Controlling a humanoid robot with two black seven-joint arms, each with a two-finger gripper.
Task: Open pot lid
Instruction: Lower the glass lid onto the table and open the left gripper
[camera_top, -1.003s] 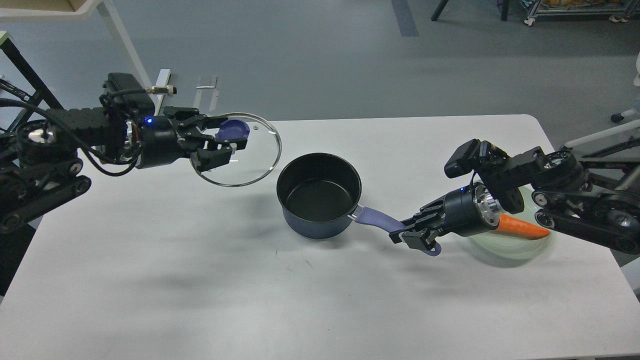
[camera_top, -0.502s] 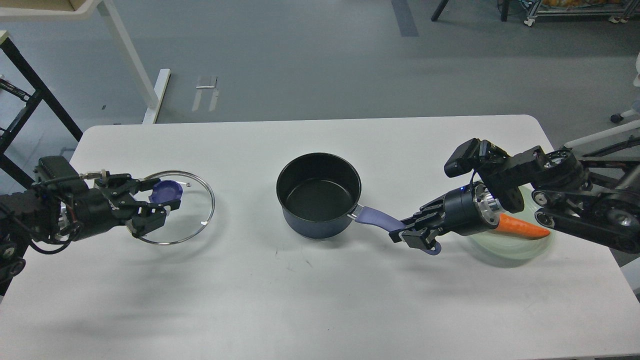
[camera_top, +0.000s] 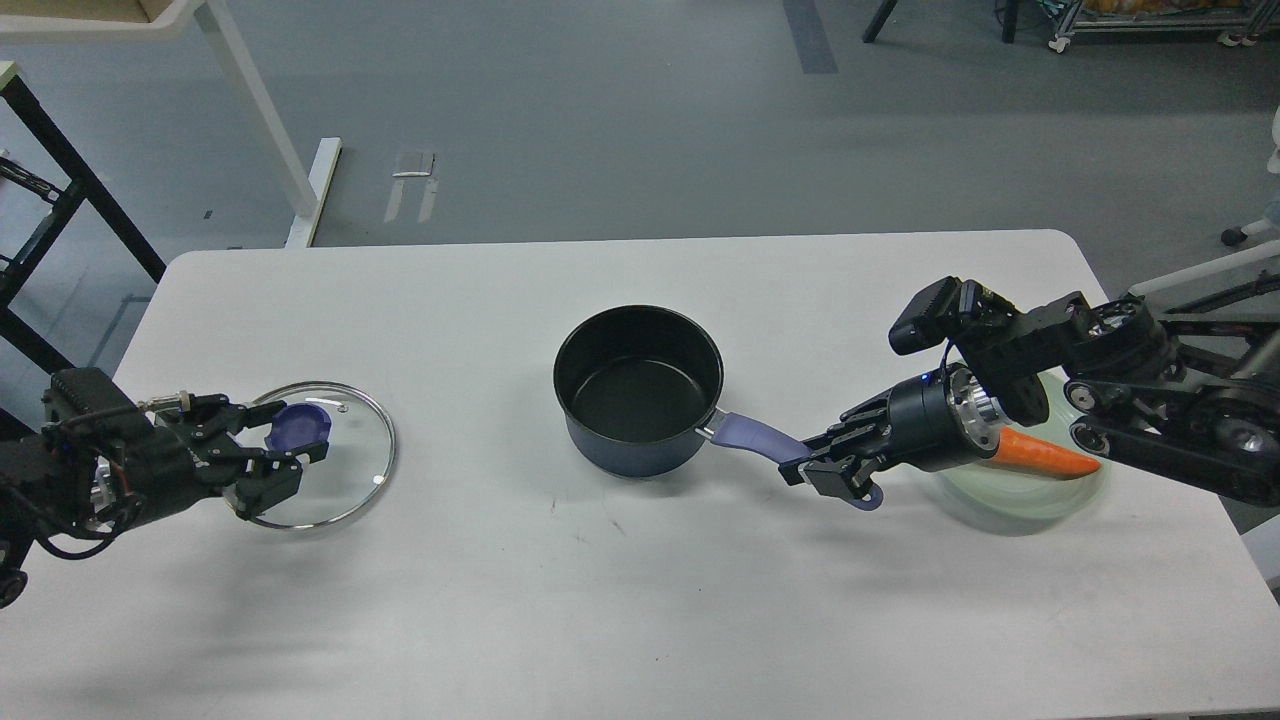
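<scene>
So the pot (camera_top: 640, 392) is sitting open in the middle of the table (camera_top: 620, 600), black inside showing, and the lid (camera_top: 335, 468) is way off to the left side, well apart from it. The left gripper (camera_top: 285, 455) is pinching the lid's purple knob (camera_top: 298, 428), fingers closed around it, and the glass disc is looking close to flat and low at the tabletop, though I can't tell if the rim is actually touching down. Over on the other side the right gripper (camera_top: 835, 470) is clamped on the far end of the pot's handle (camera_top: 755, 438), which is pointing out to the right and a bit toward the robot. A carrot (camera_top: 1050, 455) is lying on the green plate (camera_top: 1030, 495) behind that arm. What matters next, I'd say: whether the lid is down on the bare table, since the left gripper is still on it and should only let go once it is.
</scene>
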